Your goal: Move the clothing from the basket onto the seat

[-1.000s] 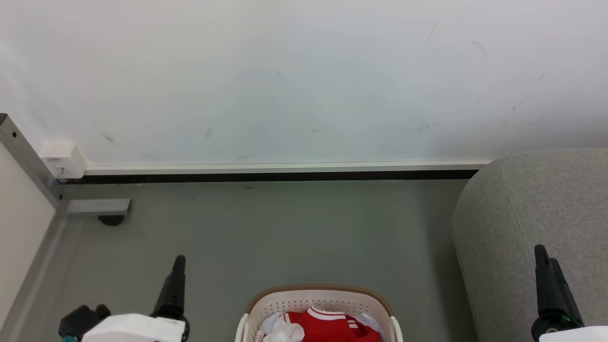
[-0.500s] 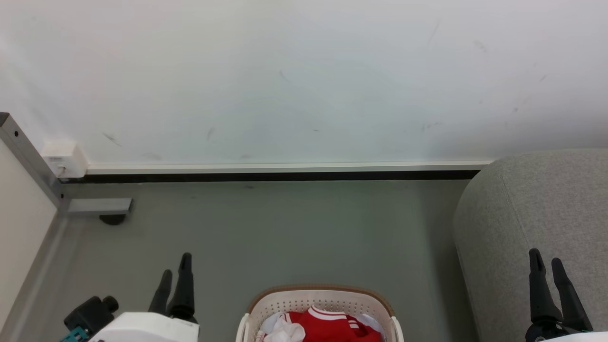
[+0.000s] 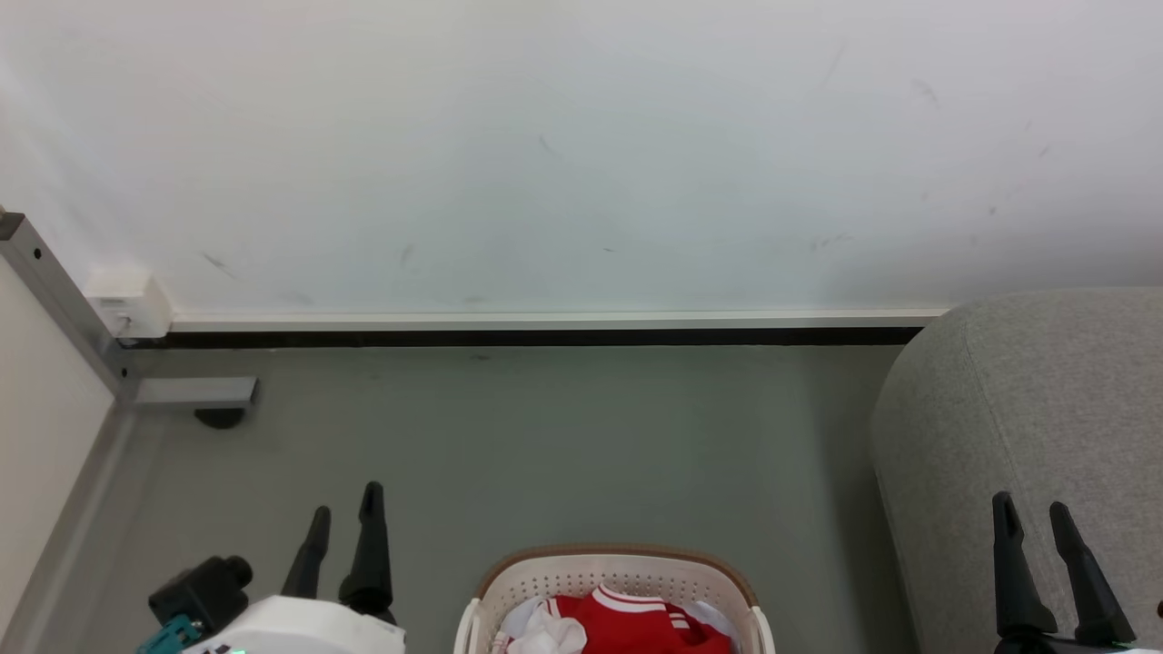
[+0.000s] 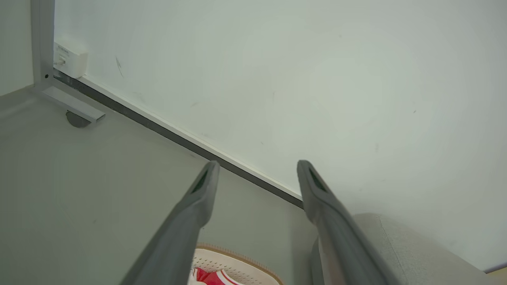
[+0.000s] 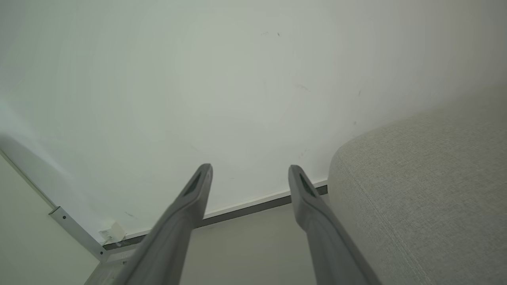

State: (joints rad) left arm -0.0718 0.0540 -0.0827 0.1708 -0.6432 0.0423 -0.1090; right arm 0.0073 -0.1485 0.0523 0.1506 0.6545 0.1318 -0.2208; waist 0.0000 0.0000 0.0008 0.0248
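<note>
Red cloth with white striped trim, the clothing (image 3: 627,627), lay heaped inside the cream perforated basket (image 3: 618,552). A crumpled white piece sat against the basket's left wall and the red jersey lay across its middle. The basket stood on the grey floor (image 3: 545,436), well back from the floor's wall-side edge and just left of the grey woven seat (image 3: 1027,391).

Over the last second both our wrists had rolled. The left gripper had shown edge-on as a single dark finger, the right one as two partly overlapping. Now the left gripper (image 3: 345,502) and the right gripper (image 3: 1029,504) each showed two fingers standing apart, released and holding nothing. The left one had also drifted a little toward the basket, though it hung over bare floor to the basket's left, clear of the rim. The right one sat against the seat's near side, slightly lower in the head view than before. The basket and its load had not moved. The small shift of the skirting (image 3: 545,321) we put down to our own head.

We judged that no part of the task was done yet and that this was the set-up for a first reach. With the fingers turned and spread, the next move called for the left arm to swing right and down over the rim into the heap.
</note>
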